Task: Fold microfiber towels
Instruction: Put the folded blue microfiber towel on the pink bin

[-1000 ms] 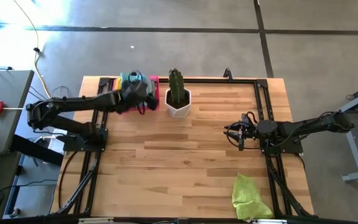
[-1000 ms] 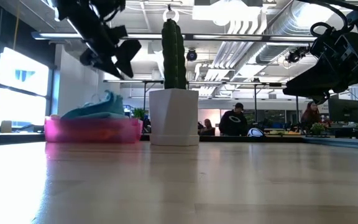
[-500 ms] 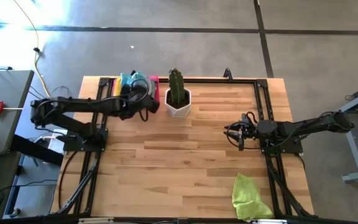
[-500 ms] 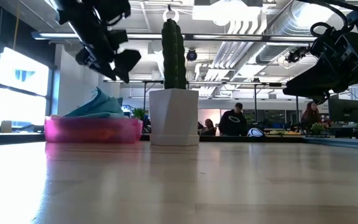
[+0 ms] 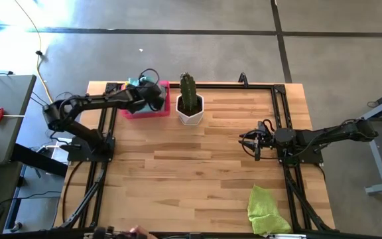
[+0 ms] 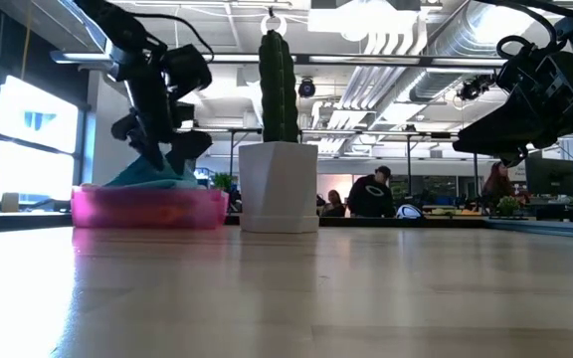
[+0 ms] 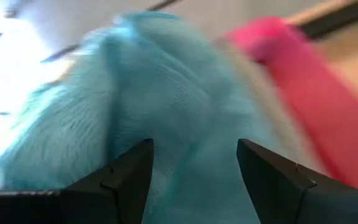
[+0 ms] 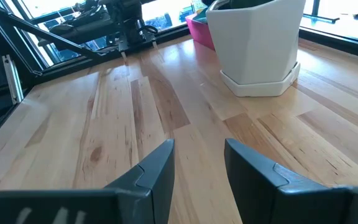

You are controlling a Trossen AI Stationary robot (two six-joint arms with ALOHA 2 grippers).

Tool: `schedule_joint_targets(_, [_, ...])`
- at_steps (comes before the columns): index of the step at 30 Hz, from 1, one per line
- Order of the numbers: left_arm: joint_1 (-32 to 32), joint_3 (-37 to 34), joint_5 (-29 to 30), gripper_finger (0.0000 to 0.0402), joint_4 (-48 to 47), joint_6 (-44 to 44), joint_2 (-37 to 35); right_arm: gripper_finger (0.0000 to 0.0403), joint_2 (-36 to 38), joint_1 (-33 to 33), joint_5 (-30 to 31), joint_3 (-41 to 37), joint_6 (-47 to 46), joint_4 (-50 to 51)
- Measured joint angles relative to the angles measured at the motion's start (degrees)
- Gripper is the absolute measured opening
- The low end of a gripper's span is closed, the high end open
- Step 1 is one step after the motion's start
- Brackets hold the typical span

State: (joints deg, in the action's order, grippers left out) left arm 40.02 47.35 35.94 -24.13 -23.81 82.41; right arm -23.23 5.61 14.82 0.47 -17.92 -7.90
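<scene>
Open above the pink tray [image 5: 152,111] at the table's far left corner, the left gripper [image 7: 191,180] has its two dark fingers spread on either side of a light blue towel [image 7: 166,106]. The cloth bulges between the jaws, but they have not closed on it, so nothing is held yet. In the low view this gripper [image 6: 162,149] points down into the heap of blue cloth [image 6: 152,174] that stands above the tray's rim [image 6: 147,207].

Nearest the front edge, a lime green towel [image 5: 265,209] lies crumpled on the wood, well apart from both arms. The right gripper [image 5: 252,144] waits over the right half of the table, jaws partly open and empty.

I think the risk is in the grasp. If the jaws close too deep, they may pinch more than one cloth, or catch the tray's wall and drag the tray along. The tray stands just beside the white pot [image 5: 190,109] with the cactus [image 5: 188,89], so a sideways pull could knock against the pot. A shallow pinch on a soft fold could also slip.

The table [image 5: 197,172] is of pale wooden planks with a black frame. Beyond it is an open hall with a concrete floor, ceiling pipes, windows, and people sitting far away.
</scene>
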Motion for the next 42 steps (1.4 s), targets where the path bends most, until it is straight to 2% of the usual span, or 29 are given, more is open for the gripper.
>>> schedule_joint_targets(5, [2.0, 0.0, 8.9, 0.0222, -1.3, -1.4, 0.0, 0.0133, 0.0, 0.0, 0.0, 0.0, 0.0, 0.0])
schedule_joint_targets(8, [1.3, 0.0, 9.5, 0.0222, -0.2, -1.3, -0.5, 0.0133, 0.0, 0.0, 0.0, 0.0, 0.0, 0.0])
schedule_joint_targets(11, [-1.4, 0.0, 8.6, 0.0222, 1.5, -0.6, -1.4, 0.0133, 0.0, 0.0, 0.0, 0.0, 0.0, 0.0])
schedule_joint_targets(17, [-7.2, 0.0, 2.2, 0.0222, 5.7, -0.5, -1.9, 0.0133, 0.0, 0.0, 0.0, 0.0, 0.0, 0.0])
schedule_joint_targets(21, [-6.3, 0.0, 1.7, 0.0222, 5.6, -1.2, 0.6, 0.0133, 0.0, 0.0, 0.0, 0.0, 0.0, 0.0])
schedule_joint_targets(26, [-2.7, 0.0, -2.7, 0.0222, 5.1, -1.5, 4.2, 0.0133, 0.0, 0.0, 0.0, 0.0, 0.0, 0.0])
schedule_joint_targets(29, [-1.2, 0.0, 0.4, 0.0222, 4.8, -1.5, 4.6, 0.0133, 0.0, 0.0, 0.0, 0.0, 0.0, 0.0])
schedule_joint_targets(36, [1.4, 0.0, 16.3, 0.022, -0.2, -4.3, 4.2, 0.0133, 0.0, 0.0, 0.0, 0.0, 0.0, 0.0])
schedule_joint_targets(38, [1.6, 0.0, 16.8, 0.0215, -0.2, -4.9, 4.1, 0.0133, 0.0, 0.0, 0.0, 0.0, 0.0, 0.0])
schedule_joint_targets(42, [-0.3, 0.0, 11.2, 0.0209, 1.2, -4.3, 2.3, 0.0133, 0.0, 0.0, 0.0, 0.0, 0.0, 0.0])
